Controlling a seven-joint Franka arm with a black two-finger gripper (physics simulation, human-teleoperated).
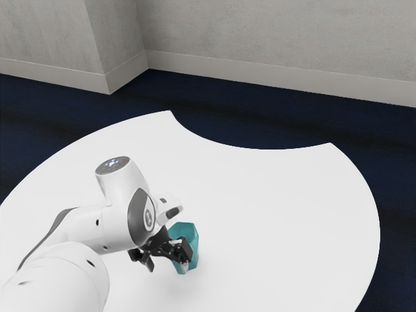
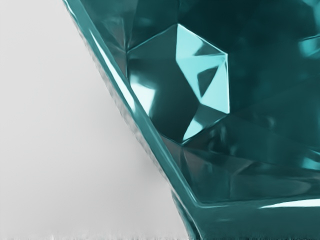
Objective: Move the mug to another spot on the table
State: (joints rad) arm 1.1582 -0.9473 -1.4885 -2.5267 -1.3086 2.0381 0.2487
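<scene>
Exterior view: arm [image 1: 110, 221] reaches over the white bench [image 1: 273, 208], low near its front edge. Pincer [image 1: 177, 251] is open at the teal mug [image 1: 187, 235], one black finger in front of it. Mug tilted, resting on the bench, well apart from the notched far edge.

Wrist view: mug [image 2: 210, 100] right under the hand, faceted glossy inside facing the camera; bare bench [image 2: 50, 125] beside it.

A white, round-edged tabletop [image 1: 273, 195] spreads under my pincer [image 1: 168, 255] and well beyond it, a curved notch cut in its far edge. Past the table, away from my pincer, a dark navy floor [image 1: 260, 110] meets pale grey plaster walls [image 1: 260, 32] lined with white skirting [image 1: 273, 73]. The light is soft and even.
</scene>
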